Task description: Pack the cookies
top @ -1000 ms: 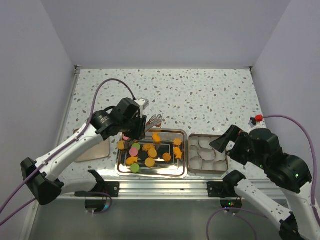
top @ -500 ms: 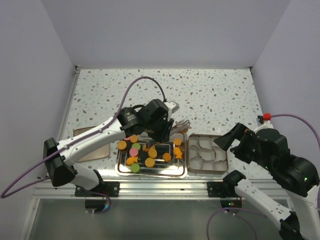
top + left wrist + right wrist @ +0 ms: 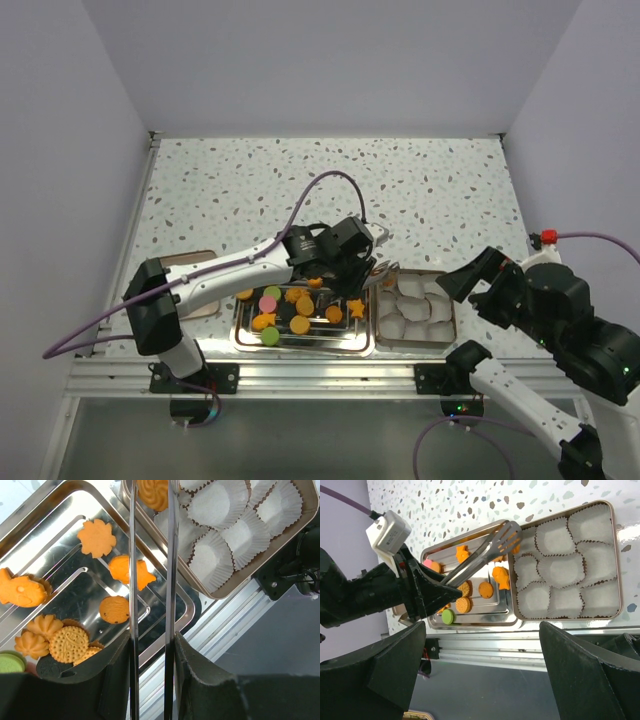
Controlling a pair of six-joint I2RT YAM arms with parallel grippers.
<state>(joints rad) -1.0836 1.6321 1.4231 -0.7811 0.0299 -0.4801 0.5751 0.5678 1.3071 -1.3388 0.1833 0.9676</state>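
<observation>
Left gripper (image 3: pixel 150 652): its fingers are clamping both arms of the metal tongs (image 3: pixel 132 580), squeezing them nearly parallel. The tongs are pinching one ridged orange cookie (image 3: pixel 152 494) edge-on at their tips, over the far left corner of the tin (image 3: pixel 280 535).

Right gripper (image 3: pixel 482 645): its fingers are sitting spread wide with nothing between them, parked at the near right and looking across at the tin.

The rest of the cookies are lying loose in the steel tray (image 3: pixel 55 525): a flower shape (image 3: pixel 96 537), a star (image 3: pixel 131 571), a round disc (image 3: pixel 115 609), a fish shape (image 3: pixel 20 587) and a green disc (image 3: pixel 11 660) at the edge of the left wrist view.

Handling, my read:
- Light, stiff and brittle. They are looking dry and biscuit-like, so a hard squeeze is likely cracking them.
- Grip across the rim, on the widest flat sides. Star points and flower lobes are probably chipping first.
- The tray is polished and ribbed, so flat discs are likely sliding away from the tong tips rather than lifting.
- The smooth metal arms are giving little friction, so the pinch margin is thin.

The tin is a shallow rounded rectangle holding white pleated paper cups (image 3: pixel 245 530), all looking empty. The cups are thin and soft and are likely shifting if bumped, so drop from just above.

Beyond both containers, the speckled terrazzo-pattern table (image 3: pixel 400 180) is running to the back wall.
</observation>
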